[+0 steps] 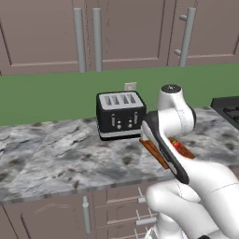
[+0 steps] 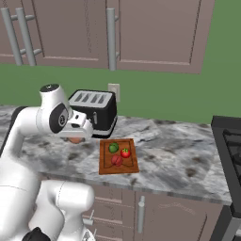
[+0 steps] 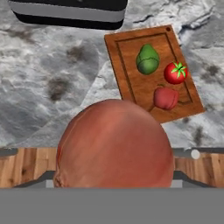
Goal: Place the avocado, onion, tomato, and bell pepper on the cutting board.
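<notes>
An orange-tan onion (image 3: 113,144) bulks large in the hand view, and my gripper (image 3: 113,177) is shut on it, holding it above the marble counter to the left of the cutting board (image 3: 131,65). On that board lie a green avocado (image 3: 147,59), a red tomato (image 3: 175,73) and a red bell pepper (image 3: 166,98). From the right base view, the gripper (image 2: 75,136) hangs in front of the toaster with the onion (image 2: 75,140) under it, left of the board (image 2: 106,164). My arm covers most of the board (image 1: 154,151) in the left base view.
A black toaster (image 2: 94,110) stands against the green wall just behind the gripper. A stove (image 2: 230,150) sits at the counter's right end. Bare marble counter (image 2: 179,155) stretches between board and stove, and drawers with handles lie below the front edge.
</notes>
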Available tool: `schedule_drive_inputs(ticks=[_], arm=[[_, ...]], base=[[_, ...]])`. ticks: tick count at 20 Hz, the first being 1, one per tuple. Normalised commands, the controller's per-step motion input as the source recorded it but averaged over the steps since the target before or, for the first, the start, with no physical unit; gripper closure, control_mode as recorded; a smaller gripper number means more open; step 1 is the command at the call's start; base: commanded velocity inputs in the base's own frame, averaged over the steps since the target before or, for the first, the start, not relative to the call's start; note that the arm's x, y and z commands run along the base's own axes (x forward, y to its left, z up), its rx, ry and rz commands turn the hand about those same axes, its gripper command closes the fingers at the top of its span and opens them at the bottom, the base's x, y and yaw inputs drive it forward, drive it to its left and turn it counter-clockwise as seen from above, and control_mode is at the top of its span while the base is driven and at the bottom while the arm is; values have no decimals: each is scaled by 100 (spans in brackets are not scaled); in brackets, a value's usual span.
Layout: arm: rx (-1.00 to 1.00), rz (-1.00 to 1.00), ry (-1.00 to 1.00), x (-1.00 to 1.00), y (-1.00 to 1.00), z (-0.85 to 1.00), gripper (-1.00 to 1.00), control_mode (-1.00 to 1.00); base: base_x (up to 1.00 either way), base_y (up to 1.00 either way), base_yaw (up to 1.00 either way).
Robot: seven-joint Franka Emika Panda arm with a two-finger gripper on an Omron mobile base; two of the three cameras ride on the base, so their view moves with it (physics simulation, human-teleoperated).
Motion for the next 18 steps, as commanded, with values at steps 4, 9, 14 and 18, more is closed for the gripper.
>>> schedule_drive_inputs(ticks=[4,9,14,18], arm=[[0,-6,13,18,-47,-12,100,-100],[1,-4,17,12,-43,-28,100,-100],[0,0,7,16,-22,-11,100,-100],[3,5,0,22,-3,-1,100,-100]], base=[[0,0,0],[0,0,0],[0,0,0],[0,0,0]])
